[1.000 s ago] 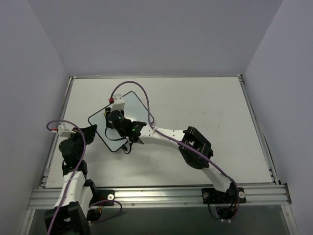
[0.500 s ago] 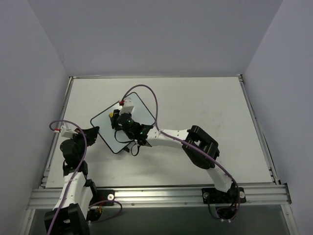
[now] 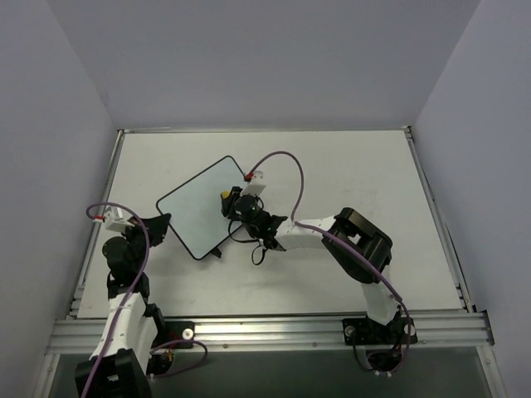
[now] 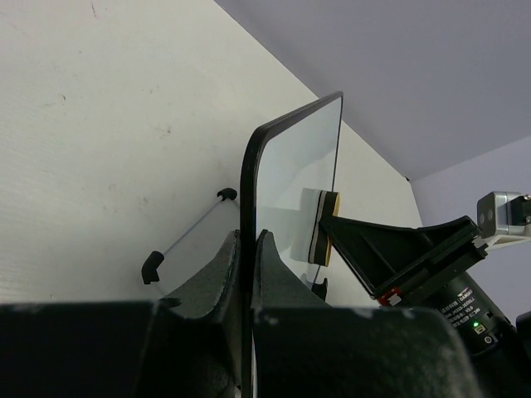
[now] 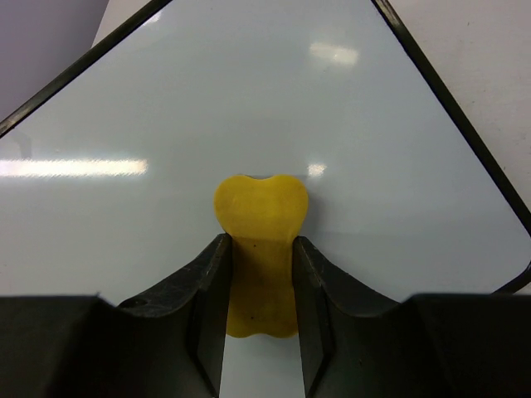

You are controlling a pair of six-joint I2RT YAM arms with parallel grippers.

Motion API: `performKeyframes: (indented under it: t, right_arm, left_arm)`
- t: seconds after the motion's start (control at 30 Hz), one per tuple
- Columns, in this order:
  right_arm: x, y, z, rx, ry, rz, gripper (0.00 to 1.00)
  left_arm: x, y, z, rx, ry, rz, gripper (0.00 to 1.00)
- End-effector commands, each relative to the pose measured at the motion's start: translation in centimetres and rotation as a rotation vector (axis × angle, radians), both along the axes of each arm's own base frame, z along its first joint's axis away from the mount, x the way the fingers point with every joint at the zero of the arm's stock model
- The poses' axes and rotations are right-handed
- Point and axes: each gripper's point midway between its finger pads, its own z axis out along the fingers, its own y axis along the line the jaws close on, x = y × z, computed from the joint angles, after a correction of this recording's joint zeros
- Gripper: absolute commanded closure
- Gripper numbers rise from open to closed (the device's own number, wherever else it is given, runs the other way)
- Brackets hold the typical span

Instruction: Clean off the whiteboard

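A small whiteboard (image 3: 197, 211) with a thin black rim and rounded corners is held tilted over a pale table (image 3: 357, 166). It is turned like a diamond, one corner pointing toward the arm bases. More bare table shows to the board's right than to its left.

The left gripper (image 3: 159, 225) meets the board at its left edge. In the left wrist view its two dark fingers (image 4: 217, 269) are pressed together on the black rim, pinching the board, which appears edge-on between them. In that view a thin wire stand (image 4: 189, 228), tipped with two small black feet, lies against the table beside the board's back face. The board does not lie flat on the table: its left edge is raised.

The right gripper (image 5: 259, 249) is at the board's right corner, over its white face. Its two fingers are closed on a small yellow eraser (image 5: 260, 207) with a notched, bone-like outline, gripping it by the sides. The left wrist view shows the eraser's pad flat against the board's face, touching it. Around the eraser the board's face is plain glossy white, with bright reflections of lights and the black rim running along two sides.

A purple cable (image 3: 286, 157) arcs up beside the board's right corner, behind the right gripper. Pale lilac walls (image 3: 249, 58) rise beyond the board.
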Motion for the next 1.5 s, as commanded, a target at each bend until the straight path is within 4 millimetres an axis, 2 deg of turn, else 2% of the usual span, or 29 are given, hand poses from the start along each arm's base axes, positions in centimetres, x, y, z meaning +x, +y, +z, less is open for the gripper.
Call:
performKeyframes:
  t: [0.0,0.17,0.33,0.37,0.47,0.5,0.57,0.6,0.63,0.7,0.83,1.1,1.2,1.33,1.47]
  right_arm:
    - [-2.7,-5.7,-9.9,-0.294,0.191,-0.045,1.0]
    - [-2.9,-5.6,-9.6,-0.287,0.18,-0.044,1.0]
    - [-4.0,-3.2,-9.1,-0.295,0.15,-0.004,1.0]
    - [-4.6,-2.5,-9.0,-0.298,0.145,0.012,1.0]
    - [-5.4,-1.0,-8.9,-0.299,0.135,0.04,1.0]
    - [-5.5,-0.6,-8.9,-0.3,0.132,0.045,1.0]
    - [-5.8,-0.1,-8.9,-0.303,0.129,0.055,1.0]
    - [-6.2,0.2,-9.1,-0.306,0.13,0.064,1.0]
    - [-6.3,0.5,-9.1,-0.302,0.129,0.069,1.0]
    - [-6.6,1.0,-9.2,-0.297,0.13,0.081,1.0]
    - [-7.3,2.4,-8.8,-0.298,0.116,0.114,1.0]
    - [-9.3,7.1,-6.7,-0.277,0.068,0.211,1.0]
    - [-10.0,8.3,-6.1,-0.276,0.053,0.237,1.0]
    - [-10.2,8.6,-6.2,-0.281,0.053,0.246,1.0]
    - [-9.8,7.2,-7.3,-0.295,0.075,0.216,1.0]
  left_arm:
    - [0.4,1.5,0.7,0.06,-0.025,0.065,0.98]
    - [0.4,1.5,0.6,0.054,-0.014,0.068,0.98]
    - [0.2,1.6,-0.3,0.029,0.034,0.084,0.97]
    - [0.1,1.7,-0.3,0.022,0.039,0.089,0.91]
    - [-0.1,1.9,-0.3,0.016,0.063,0.109,0.81]
    - [-0.3,2.0,-0.7,0.011,0.091,0.118,0.65]
    - [-0.3,2.4,-0.3,0.016,0.098,0.137,0.57]
    - [-0.7,2.5,-0.6,0.011,0.124,0.149,0.49]
    - [-0.8,2.6,-0.5,0.012,0.128,0.155,0.48]
    - [-0.9,2.7,-0.2,0.021,0.128,0.16,0.48]
    - [-0.9,2.5,-0.1,0.025,0.126,0.152,0.54]
    - [-0.5,2.2,-0.6,0.029,0.135,0.129,0.59]
    - [-0.4,2.1,-0.7,0.032,0.136,0.125,0.62]
    - [-0.4,2.0,-0.6,0.036,0.134,0.122,0.65]
    - [-0.4,2.0,-0.6,0.039,0.136,0.121,0.66]
